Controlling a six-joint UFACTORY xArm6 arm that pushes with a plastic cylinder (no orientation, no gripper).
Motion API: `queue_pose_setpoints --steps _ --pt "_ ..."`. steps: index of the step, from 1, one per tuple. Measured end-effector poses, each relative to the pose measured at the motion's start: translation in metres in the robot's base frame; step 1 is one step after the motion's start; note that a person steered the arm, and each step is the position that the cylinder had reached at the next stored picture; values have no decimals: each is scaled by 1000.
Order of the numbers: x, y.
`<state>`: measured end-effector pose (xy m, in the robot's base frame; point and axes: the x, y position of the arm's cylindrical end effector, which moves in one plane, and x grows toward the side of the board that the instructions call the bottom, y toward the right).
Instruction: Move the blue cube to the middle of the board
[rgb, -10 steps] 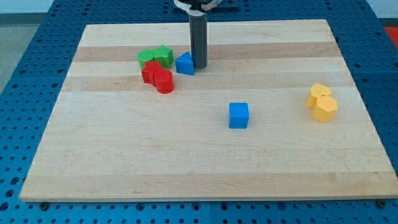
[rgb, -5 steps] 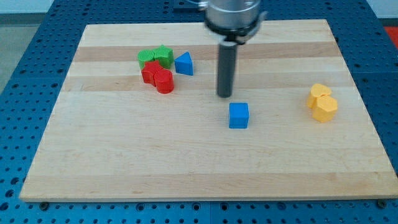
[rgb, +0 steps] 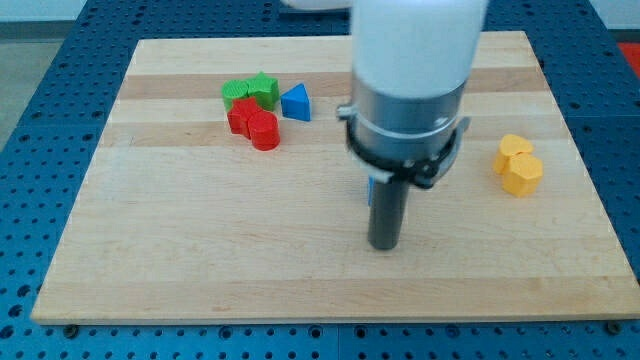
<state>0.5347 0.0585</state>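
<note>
Board (rgb: 200, 270) — pale wood, on a blue perforated table (rgb: 30, 150).

Tip — my tip (rgb: 384, 246) rests on the wood below centre, toward the view's bottom. No pincer is fitted to this arm, so there is nothing to read as wide, narrow or holding; only a straight dark rod.

Blue cube (rgb: 371, 186) — almost wholly hidden behind the rod and its collar; only a sliver of blue shows at the rod's left edge, just above my tip. Whether tip and cube touch cannot be told.

Other blocks — blue triangular block (rgb: 295, 102), green star-like block (rgb: 263, 89), second green block (rgb: 236, 94), red cylinder (rgb: 263, 131) with another red block (rgb: 240, 116), all clustered at upper left; two yellow blocks (rgb: 518, 165) at the right.

Step in hand — judged: positioning on the cube's near side, ahead of the push.

Next move — likely a short, gentle nudge toward the view's top and slightly left, since the cube already sits close to the middle.
</note>
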Motion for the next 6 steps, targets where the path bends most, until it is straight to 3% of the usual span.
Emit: queue_pose_setpoints --steps 4,6 --pt "-112 3" --pt "-114 12"
